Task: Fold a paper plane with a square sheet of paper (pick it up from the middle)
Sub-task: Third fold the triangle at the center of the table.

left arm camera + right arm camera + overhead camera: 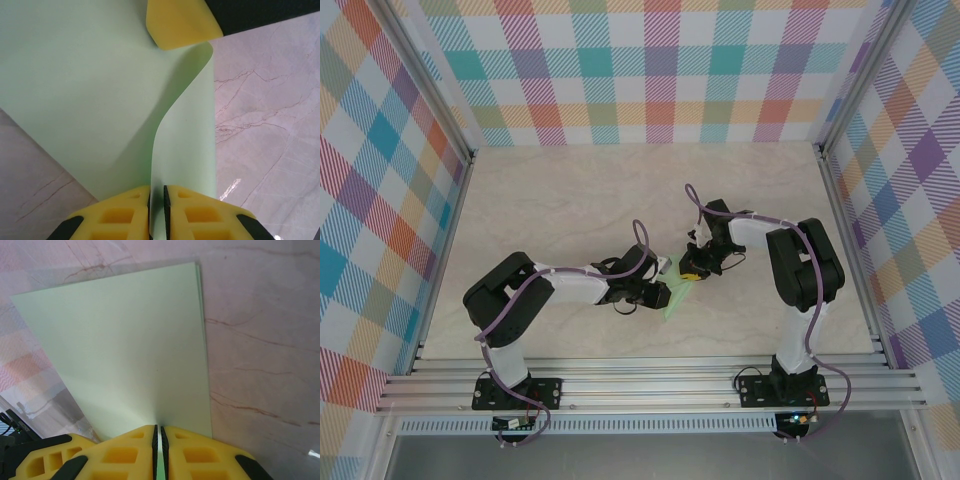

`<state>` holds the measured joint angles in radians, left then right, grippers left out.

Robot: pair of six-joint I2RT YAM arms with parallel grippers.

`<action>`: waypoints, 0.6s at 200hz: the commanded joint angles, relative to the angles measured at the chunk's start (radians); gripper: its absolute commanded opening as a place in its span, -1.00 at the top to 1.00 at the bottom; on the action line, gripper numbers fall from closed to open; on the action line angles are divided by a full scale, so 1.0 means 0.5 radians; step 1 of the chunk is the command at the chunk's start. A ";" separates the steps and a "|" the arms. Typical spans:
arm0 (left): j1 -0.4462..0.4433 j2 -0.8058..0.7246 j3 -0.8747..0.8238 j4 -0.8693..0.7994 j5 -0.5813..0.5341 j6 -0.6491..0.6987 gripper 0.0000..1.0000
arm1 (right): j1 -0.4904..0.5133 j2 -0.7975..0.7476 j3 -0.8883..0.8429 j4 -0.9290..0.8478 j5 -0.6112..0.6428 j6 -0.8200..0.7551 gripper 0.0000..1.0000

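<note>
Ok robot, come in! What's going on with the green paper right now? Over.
Left gripper shut on the square sheet of paper. Right gripper shut on it too. Sheet bowed between them. Nothing seen in the way.

Black-and-white arms trail purple cables (yellow-padded pincer fingers).

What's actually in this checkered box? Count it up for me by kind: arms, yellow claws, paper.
Robot arms: 2 (left arm, right arm)
Yellow claws: 2 (left gripper, right gripper)
Pale green sheet of paper: 1
Total: 5
</note>
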<state>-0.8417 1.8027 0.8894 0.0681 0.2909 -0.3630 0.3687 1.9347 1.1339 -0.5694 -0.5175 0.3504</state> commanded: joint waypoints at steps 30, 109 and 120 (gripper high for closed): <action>0.017 -0.011 0.018 -0.057 -0.081 0.077 0.67 | 0.011 0.021 -0.056 -0.027 0.051 -0.004 0.72; 0.016 0.012 0.108 -0.143 -0.052 0.148 0.66 | 0.011 0.024 -0.053 -0.029 0.052 0.003 0.72; 0.017 0.010 0.105 -0.151 -0.057 0.150 0.66 | 0.011 0.022 -0.050 -0.026 0.051 0.007 0.72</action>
<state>-0.8417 1.8030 0.9157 0.0277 0.2798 -0.3180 0.3683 1.9347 1.1332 -0.5690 -0.5198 0.3508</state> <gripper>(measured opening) 0.170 0.140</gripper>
